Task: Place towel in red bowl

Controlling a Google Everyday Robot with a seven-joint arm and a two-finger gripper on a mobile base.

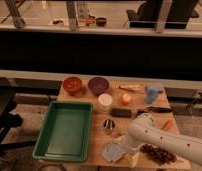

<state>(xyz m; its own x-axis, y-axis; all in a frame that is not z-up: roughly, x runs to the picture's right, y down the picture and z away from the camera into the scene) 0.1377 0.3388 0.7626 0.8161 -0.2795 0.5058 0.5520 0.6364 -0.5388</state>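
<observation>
The red bowl (72, 85) stands at the back left of the wooden table (96, 142), next to a purple bowl (98, 85). The towel (113, 152), a pale grey-blue cloth, lies crumpled near the table's front edge. My white arm (154, 137) comes in from the lower right and bends down over the towel. My gripper (122, 147) is at the towel's right edge, mostly hidden under the arm. The red bowl is far from it, across the table to the back left.
A green tray (49, 142) fills the left of the table. A small metal cup (109, 126), white cup (105, 101), orange (125, 98), black block (121, 113), blue object (154, 92), carrot (167, 125) and dark grapes (157, 153) lie around.
</observation>
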